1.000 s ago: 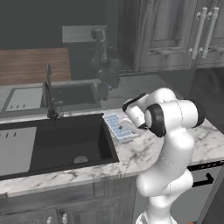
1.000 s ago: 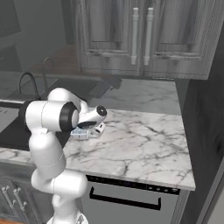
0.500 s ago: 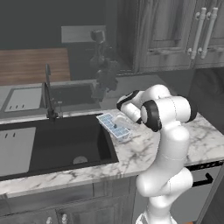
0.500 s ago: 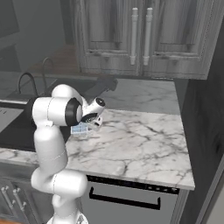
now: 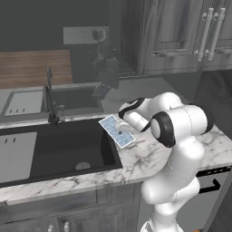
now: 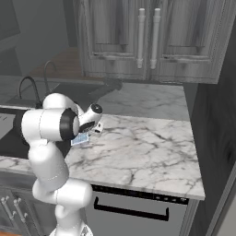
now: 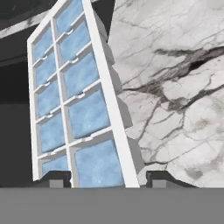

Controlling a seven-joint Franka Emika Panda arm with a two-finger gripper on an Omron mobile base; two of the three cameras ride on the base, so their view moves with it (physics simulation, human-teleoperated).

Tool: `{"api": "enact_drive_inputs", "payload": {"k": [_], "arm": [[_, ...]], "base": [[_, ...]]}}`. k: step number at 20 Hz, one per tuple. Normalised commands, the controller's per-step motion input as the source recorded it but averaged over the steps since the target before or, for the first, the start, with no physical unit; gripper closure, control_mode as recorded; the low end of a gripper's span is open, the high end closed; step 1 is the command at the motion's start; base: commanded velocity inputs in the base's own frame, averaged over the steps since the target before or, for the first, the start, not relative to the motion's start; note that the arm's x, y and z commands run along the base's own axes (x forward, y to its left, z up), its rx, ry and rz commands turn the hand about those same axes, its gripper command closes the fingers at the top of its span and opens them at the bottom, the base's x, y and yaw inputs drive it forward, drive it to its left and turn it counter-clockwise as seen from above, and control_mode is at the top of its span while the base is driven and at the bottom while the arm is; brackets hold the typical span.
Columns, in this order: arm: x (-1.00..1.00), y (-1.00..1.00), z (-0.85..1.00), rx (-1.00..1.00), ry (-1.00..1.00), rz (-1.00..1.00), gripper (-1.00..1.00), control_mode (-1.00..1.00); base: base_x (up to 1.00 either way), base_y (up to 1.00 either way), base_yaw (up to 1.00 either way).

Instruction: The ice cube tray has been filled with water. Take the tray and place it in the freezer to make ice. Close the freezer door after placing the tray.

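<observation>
Gripper (image 7: 103, 179) lower now, ice cube tray (image 7: 76, 96) between fingertips (image 7: 54, 178).

you're looking down from behind at the marble counter (image 5: 136, 158) from both sides, while your hand camera is hovering close.

White arm rises from the base, bends at a high elbow and folds forward and down to the robot's left, forearm angled low over the counter edge. Wrist is turned so the hand points down and away. Gripper (image 7: 104, 178) jaws part-open, one dark fingertip (image 7: 53, 178) on each side of the ice cube tray (image 7: 78, 100), straddling its near end; whether the pads touch its sides cannot be told. In the left base view the gripper (image 5: 125, 124) sits at the tray's near end, mostly hidden behind the wrist. In the right base view the gripper (image 6: 90, 130) is tucked under the forearm.
</observation>
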Motion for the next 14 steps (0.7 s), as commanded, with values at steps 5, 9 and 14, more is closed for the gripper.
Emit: {"api": "enact_drive_inputs", "payload": {"k": [5,9,14], "arm": [[-1.0,-0.09,-0.01,0.0,-0.2,-0.12,1.0,-1.0],[-0.74,-0.45,0.53,0.12,0.0,-0.12,1.0,-1.0],[-0.21,-0.58,0.99,0.18,0.14,-0.08,1.0,-1.0]], "base": [[0.0,0.0,0.0],[0.0,0.0,0.0],[0.0,0.0,0.0]]}}
